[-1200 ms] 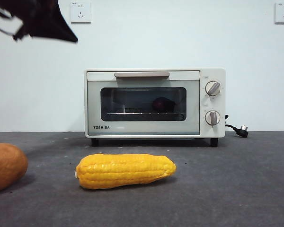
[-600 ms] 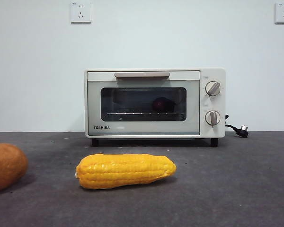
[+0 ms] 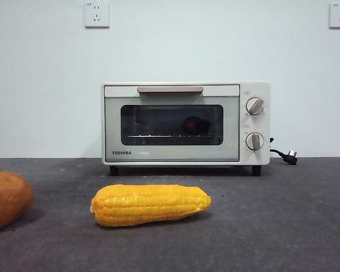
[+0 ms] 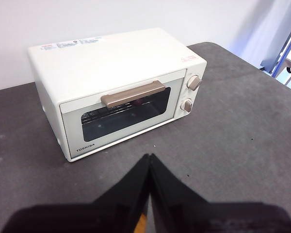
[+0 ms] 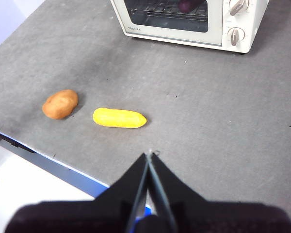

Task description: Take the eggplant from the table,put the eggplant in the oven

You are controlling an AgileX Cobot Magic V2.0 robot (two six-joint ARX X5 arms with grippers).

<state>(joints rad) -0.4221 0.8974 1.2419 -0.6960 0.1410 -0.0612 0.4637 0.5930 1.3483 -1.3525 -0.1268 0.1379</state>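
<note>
Front view gives me the oven [image 3: 185,123] standing at the back of the surface [image 3: 283,215], its glass door closed and the bar handle across the top of the door. Through the glass I can make out the eggplant [image 3: 196,124], a dark rounded shape lying on the wire rack toward the knob side of the cavity. In front of the oven, well apart from it, the yellow corn cob [image 3: 151,204] lies lengthwise on the surface, and the orange-brown vegetable [image 3: 8,199] sits at the edge of that picture, near the corn but not touching it. The black power plug [image 3: 288,155] rests on the surface beside the oven. No arm shows in this view.

From the left wrist I see the left gripper [image 4: 149,158] raised over the surface in front of the oven door, its jaws pressed together to a point with nothing between them. The door handle and both knobs are plain from here; the eggplant I cannot pick out through the glass at this angle.

From the right wrist, the right gripper [image 5: 149,154] hangs high near the front edge of the surface, jaws likewise closed tight and empty. Beyond it I see the corn, the orange-brown vegetable and the oven, with a purple patch of the eggplant visible behind the door glass.
</note>
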